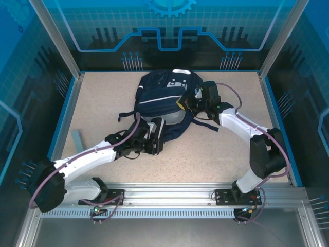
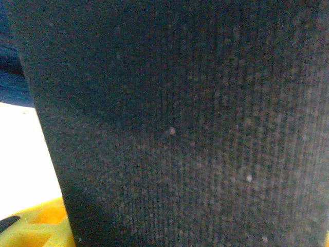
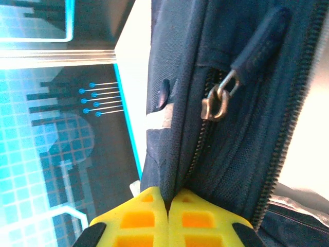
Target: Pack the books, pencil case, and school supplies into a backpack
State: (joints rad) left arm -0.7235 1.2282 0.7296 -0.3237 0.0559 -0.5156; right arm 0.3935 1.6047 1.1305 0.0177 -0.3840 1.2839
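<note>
The navy backpack (image 1: pixel 163 95) lies flat on the table (image 1: pixel 97 108), the right gripper (image 3: pixel 168 206) pinched tight on a fold of its fabric just beside a zipper pull (image 3: pixel 218 101), and the left gripper (image 1: pixel 154 139) at its near end holding a dark ribbed item.
</note>
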